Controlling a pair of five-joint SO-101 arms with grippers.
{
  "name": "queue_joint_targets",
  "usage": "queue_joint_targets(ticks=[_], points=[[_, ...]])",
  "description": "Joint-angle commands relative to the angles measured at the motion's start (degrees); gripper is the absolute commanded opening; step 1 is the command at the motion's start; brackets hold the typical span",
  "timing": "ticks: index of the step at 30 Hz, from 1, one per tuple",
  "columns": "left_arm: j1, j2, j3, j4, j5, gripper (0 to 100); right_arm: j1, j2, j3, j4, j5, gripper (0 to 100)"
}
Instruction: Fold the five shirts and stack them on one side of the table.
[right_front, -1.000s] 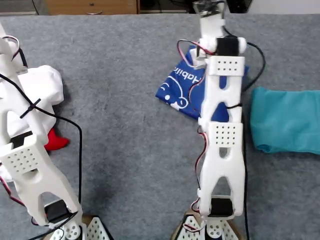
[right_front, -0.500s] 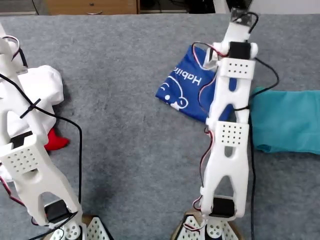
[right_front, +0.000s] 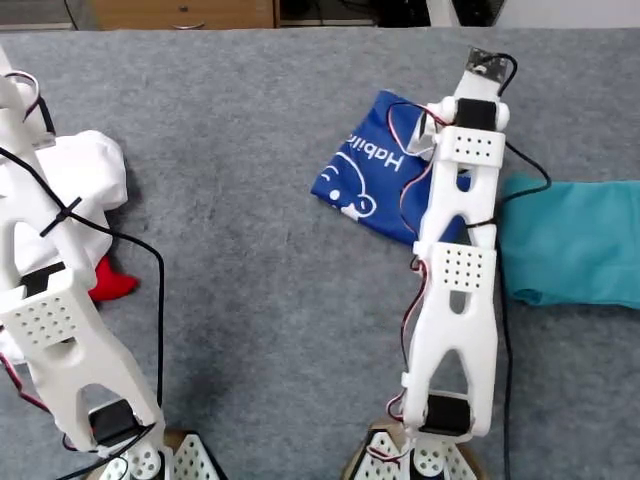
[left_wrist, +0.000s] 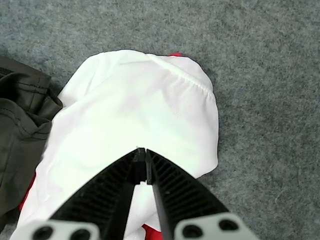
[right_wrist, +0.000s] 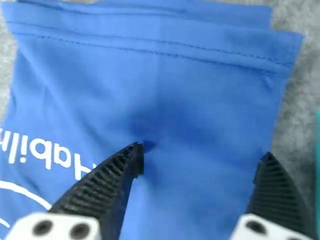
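Right gripper (right_wrist: 202, 152): spread wide, directly over blue shirt (right_front: 365, 170) on grey worktop (right_front: 230, 120). Teal shirt (right_front: 570, 240): folded, just beside blue shirt. White shirt (right_front: 95, 175): well apart from blue shirt, bunched over red shirt (right_front: 112, 284), beside dark shirt (left_wrist: 20, 125). Left gripper (left_wrist: 142, 160): closed, empty, over white shirt.

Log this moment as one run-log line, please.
left hand: shut, over white shirt | right hand: open, over blue shirt | teal shirt: folded
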Motion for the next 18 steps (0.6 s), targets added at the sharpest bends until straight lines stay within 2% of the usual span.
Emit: queue_joint_targets(ticks=[1, 8, 18], points=[[-0.53, -3.38, -0.26, 0.62, -0.18, 2, 1.63, -3.21, -2.33, 2.11, -0.88, 34.3], [-0.44, -3.3, -0.26, 0.62, -0.18, 2, 2.59, -4.97, -2.15, 2.46, -0.53, 34.3], [-0.44, -3.3, -0.26, 0.62, -0.18, 2, -0.84, 4.7, -2.15, -3.78, -0.44, 34.1]])
